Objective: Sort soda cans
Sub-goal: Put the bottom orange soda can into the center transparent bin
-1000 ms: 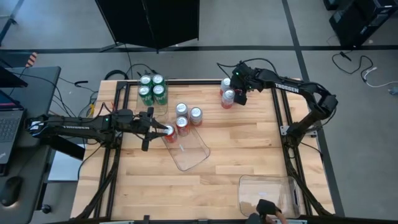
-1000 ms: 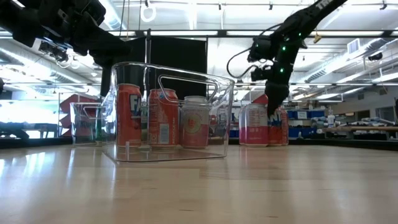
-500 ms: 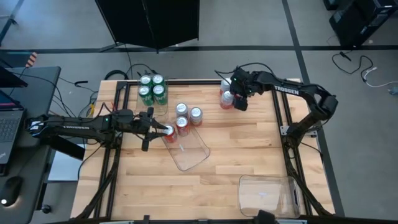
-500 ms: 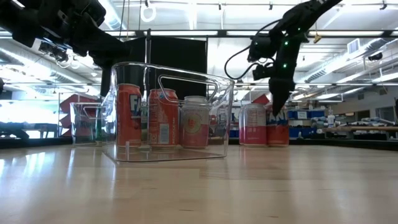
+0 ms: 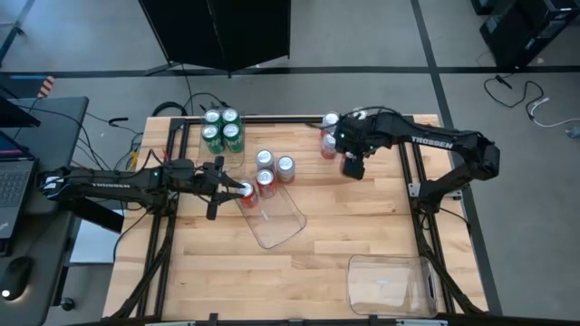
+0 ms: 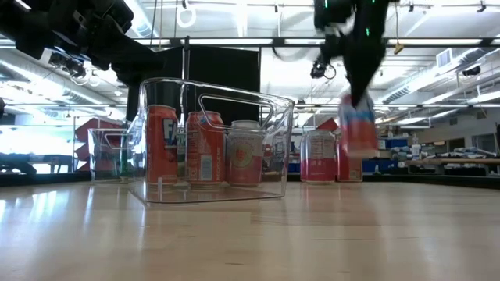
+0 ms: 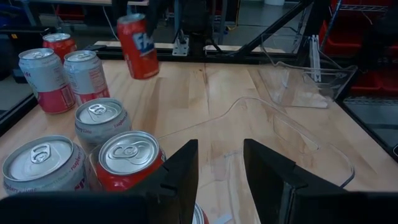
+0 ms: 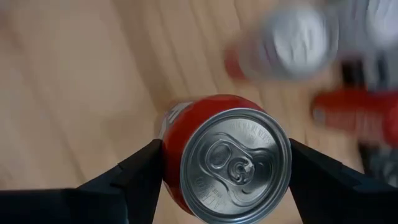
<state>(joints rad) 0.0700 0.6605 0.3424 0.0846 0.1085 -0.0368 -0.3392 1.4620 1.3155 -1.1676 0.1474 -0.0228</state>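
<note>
Gripping red can [image 8: 227, 155] — right gripper [image 8: 227, 165], aloft

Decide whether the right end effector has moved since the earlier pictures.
Yes. The right end effector, gripping a red can, has lifted and shifted away from the cans at the table's far edge.

Overhead, table-level, two wrist views; shared table [image 5: 362, 235].

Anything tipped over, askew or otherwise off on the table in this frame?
Nothing is spilled or toppled. The red can is off the table, tilted only because the right gripper holds it in the air. The middle clear tray sits askew to the table edges. The left gripper hovers over a red can in that tray.
</note>
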